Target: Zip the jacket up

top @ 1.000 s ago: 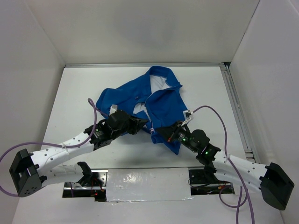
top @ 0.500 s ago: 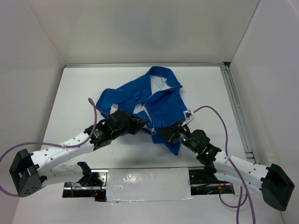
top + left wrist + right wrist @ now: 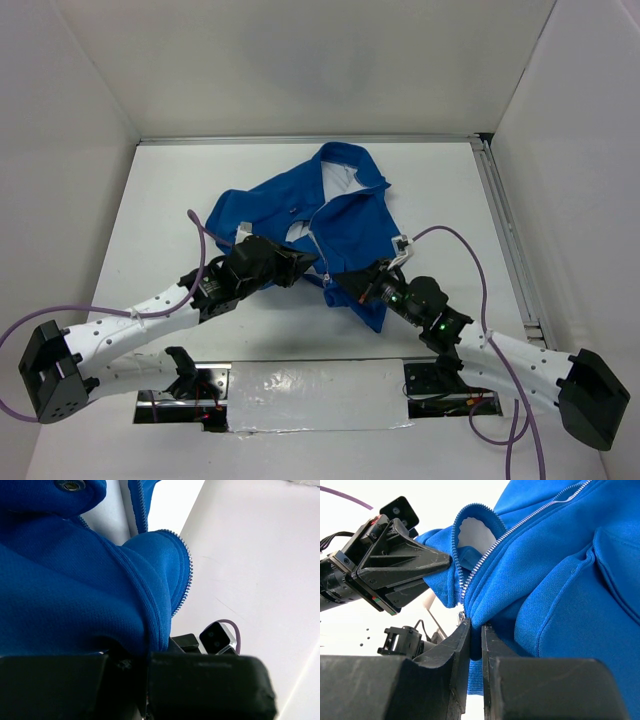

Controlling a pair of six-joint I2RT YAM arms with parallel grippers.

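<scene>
The blue jacket (image 3: pixel 340 215) lies crumpled in the middle of the table, its white lining showing at the collar, its pale zipper (image 3: pixel 520 524) open. My left gripper (image 3: pixel 312 264) is shut on the jacket's left front edge (image 3: pixel 150 595), near the hem. My right gripper (image 3: pixel 335 277) is shut on the jacket's right front edge (image 3: pixel 490 605), by the zipper's bottom end. The two grippers almost meet at the hem. In the right wrist view the left gripper's fingers (image 3: pixel 415 562) pinch a fold of blue cloth just ahead.
White walls close in the table on three sides. A metal rail (image 3: pixel 510 240) runs along the right side. A taped white strip (image 3: pixel 315 395) lies between the arm bases at the near edge. Purple cables (image 3: pixel 470 260) loop off both arms.
</scene>
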